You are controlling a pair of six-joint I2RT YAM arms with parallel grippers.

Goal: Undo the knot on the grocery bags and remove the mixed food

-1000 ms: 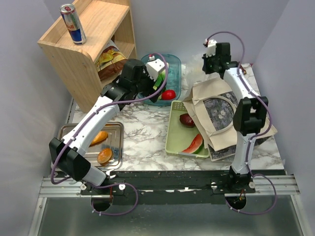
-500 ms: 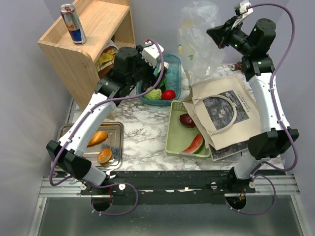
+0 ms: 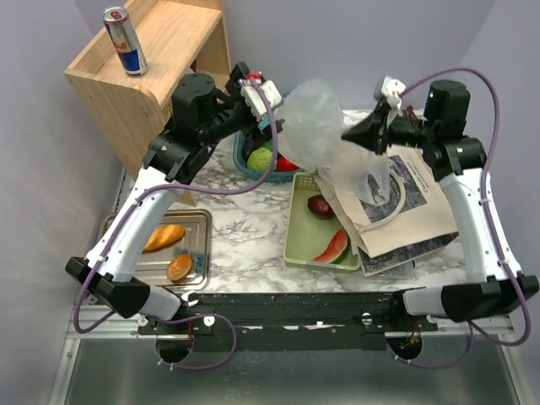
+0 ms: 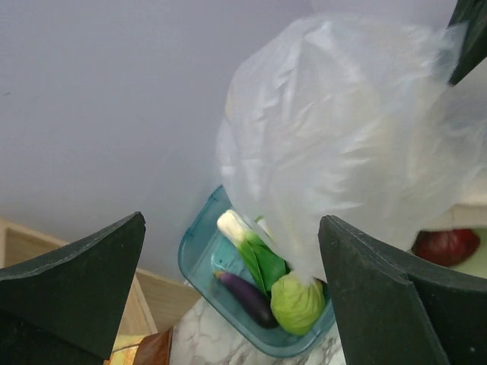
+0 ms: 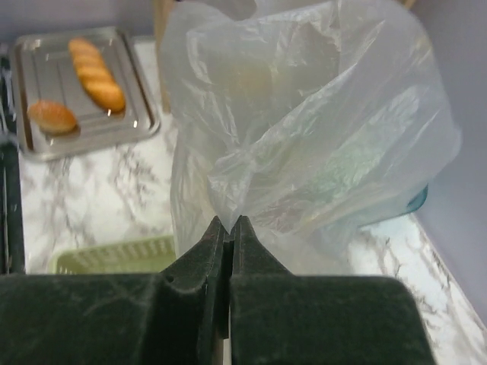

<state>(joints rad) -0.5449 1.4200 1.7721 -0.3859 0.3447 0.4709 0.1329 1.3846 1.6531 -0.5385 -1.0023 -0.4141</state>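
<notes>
One translucent whitish grocery bag (image 3: pixel 325 139) hangs limp in the air over the teal bin (image 3: pixel 245 162). My right gripper (image 3: pixel 348 135) (image 5: pixel 228 220) is shut on a pinched fold of it. My left gripper (image 3: pixel 260 101) (image 4: pixel 232 220) stands open just left of the bag (image 4: pixel 342 137), holding nothing. In the bin (image 4: pixel 199 262) lie a purple eggplant (image 4: pixel 247 293), a leafy vegetable (image 4: pixel 255 247) and a green cabbage (image 4: pixel 297 304), with a red tomato (image 3: pixel 287 164) beside them. The dark red apple (image 3: pixel 320 205) and watermelon wedge (image 3: pixel 333 247) lie in the green basket (image 3: pixel 299 240).
Two bread rolls (image 3: pixel 169 234) lie on a metal tray (image 3: pixel 201 221) at the front left. A blue-silver can (image 3: pixel 125 40) stands on the wooden shelf (image 3: pixel 169 42) at the back left. A beige printed tote bag (image 3: pixel 413 211) lies flat at the right.
My right gripper has swung up and toward the front, carrying the bag with it. My left gripper has lifted higher above the bin, still open.
</notes>
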